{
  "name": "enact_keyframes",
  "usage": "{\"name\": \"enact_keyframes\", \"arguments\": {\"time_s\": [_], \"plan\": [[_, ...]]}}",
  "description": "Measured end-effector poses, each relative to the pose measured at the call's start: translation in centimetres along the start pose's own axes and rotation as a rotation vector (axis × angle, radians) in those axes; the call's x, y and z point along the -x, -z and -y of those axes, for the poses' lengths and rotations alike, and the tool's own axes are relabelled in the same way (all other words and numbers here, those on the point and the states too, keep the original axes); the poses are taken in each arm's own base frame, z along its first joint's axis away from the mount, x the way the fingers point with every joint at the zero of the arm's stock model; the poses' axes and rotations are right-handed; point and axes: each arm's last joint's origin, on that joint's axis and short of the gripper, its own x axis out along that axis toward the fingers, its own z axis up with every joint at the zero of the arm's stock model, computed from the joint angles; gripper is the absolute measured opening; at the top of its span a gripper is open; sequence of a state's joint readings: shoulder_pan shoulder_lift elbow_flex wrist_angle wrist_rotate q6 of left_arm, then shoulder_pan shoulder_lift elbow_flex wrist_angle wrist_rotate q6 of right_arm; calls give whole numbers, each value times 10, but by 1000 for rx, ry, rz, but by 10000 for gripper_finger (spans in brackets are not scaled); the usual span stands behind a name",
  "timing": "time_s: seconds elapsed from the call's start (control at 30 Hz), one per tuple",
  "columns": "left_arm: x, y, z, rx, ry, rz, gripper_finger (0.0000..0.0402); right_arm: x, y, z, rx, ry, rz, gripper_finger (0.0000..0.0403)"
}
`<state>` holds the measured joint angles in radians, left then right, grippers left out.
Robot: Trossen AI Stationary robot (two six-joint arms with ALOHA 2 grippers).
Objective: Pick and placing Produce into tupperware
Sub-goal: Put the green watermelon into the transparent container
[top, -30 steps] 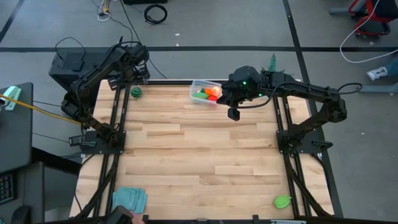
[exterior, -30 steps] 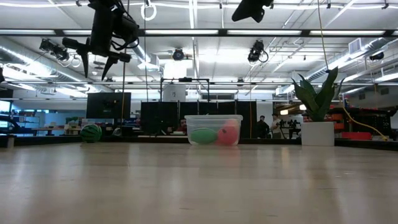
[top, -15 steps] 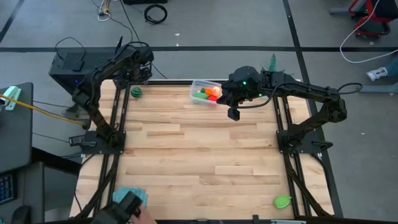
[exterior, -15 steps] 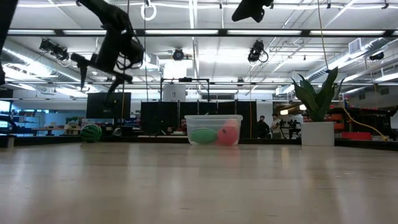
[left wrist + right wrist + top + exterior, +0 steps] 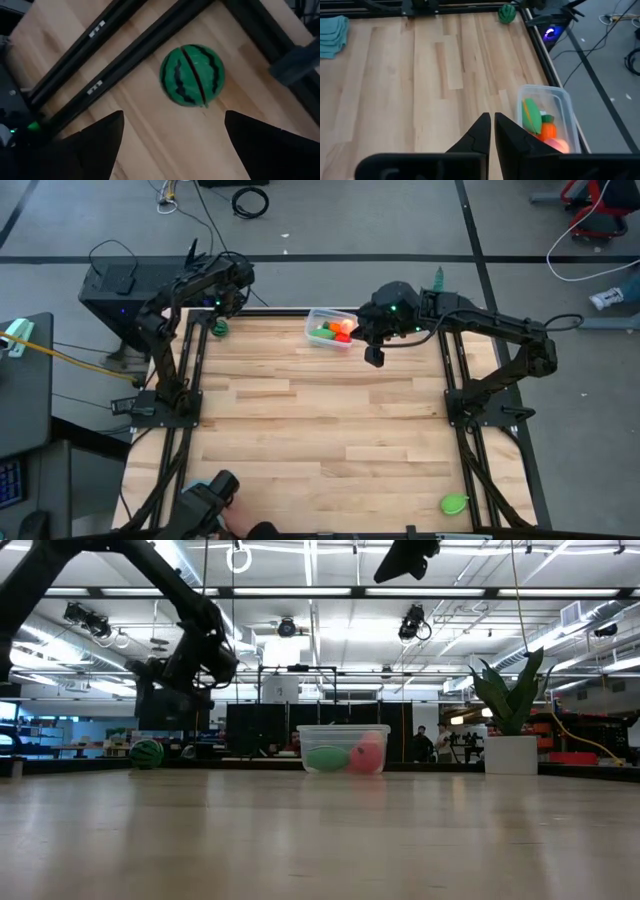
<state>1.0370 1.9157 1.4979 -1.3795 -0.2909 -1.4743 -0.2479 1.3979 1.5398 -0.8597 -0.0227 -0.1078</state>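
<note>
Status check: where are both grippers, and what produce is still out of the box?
Left gripper open above striped green toy watermelon at table's far-left corner. Right gripper shut, empty, beside clear plastic box. Nothing blocking.

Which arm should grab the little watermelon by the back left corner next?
Left. The left gripper hangs open right above the watermelon, which sits between its fingers in the wrist view. The right gripper is shut, beside the tupperware.

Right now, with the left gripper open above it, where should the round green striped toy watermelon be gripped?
Grip the round green striped toy watermelon across its widest middle, descending from straight above. It sits alone on the wooden table beside the black frame rail, and the left gripper is open wider than it.
</note>
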Motion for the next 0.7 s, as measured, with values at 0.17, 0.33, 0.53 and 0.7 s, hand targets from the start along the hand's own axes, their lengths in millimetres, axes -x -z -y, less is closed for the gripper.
{"name": "enact_keyframes", "arguments": {"time_s": [0.17,0.33,0.53,0.7], "plan": [[-16,-7,9,22,-35,-11,377,0,0,4,-9,10,-1,32],[-33,-12,16,30,-85,-23,398,0,0,4,-9,10,-1,32],[-49,-12,26,18,-104,-29,398,0,0,4,-9,10,-1,32],[-57,-10,30,0,-125,-40,397,0,0,4,-9,9,-1,32]]}}
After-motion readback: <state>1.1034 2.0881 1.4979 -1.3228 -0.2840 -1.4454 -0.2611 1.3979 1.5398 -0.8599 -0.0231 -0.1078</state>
